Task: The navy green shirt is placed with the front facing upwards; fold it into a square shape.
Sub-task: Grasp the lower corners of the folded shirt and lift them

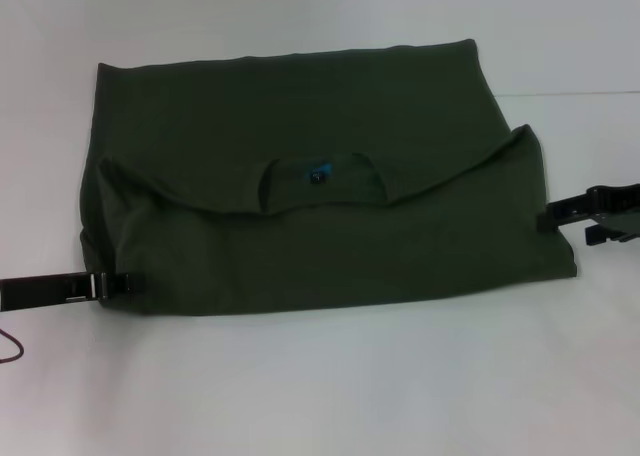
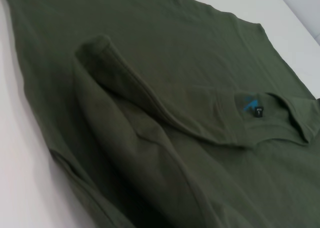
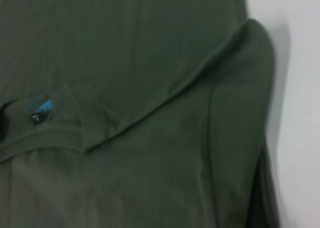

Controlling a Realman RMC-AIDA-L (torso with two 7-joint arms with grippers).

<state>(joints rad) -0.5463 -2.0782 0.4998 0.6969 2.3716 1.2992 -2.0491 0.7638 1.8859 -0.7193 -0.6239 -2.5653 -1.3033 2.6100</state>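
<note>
One table point(image 1: 320, 396), white and plain, carries everything in view; no containers appear in any view, so nothing is held in one.

Navy green shirt point(image 1: 320, 196) lies across the middle of the table, spread wide. Its near part is doubled over toward the far side, so the collar edge sits roughly mid-cloth and the fold line runs along the near edge. Apart from the neck label, only plain cloth faces up. The far layer lies flat; the folded layer sags in a shallow curve between its two ends, and its right end stands up slightly in a soft hump.

Left hand point(image 1: 125, 285) sits low at the near left corner of the shirt, touching the cloth edge. It pinches the cloth. Right hand point(image 1: 560, 218) sits at the right edge of the shirt, just beside the raised end; its state cannot be told.

Neck label point(image 1: 317, 174), small, blue and black, sits inside the collar at centre.

Judgement: a crosswise fold appears laid, and further folds remain before the shape is square. To do this step well, both ends should be set down level, the sag pulled straight, and the right hump flattened before letting go.
</note>
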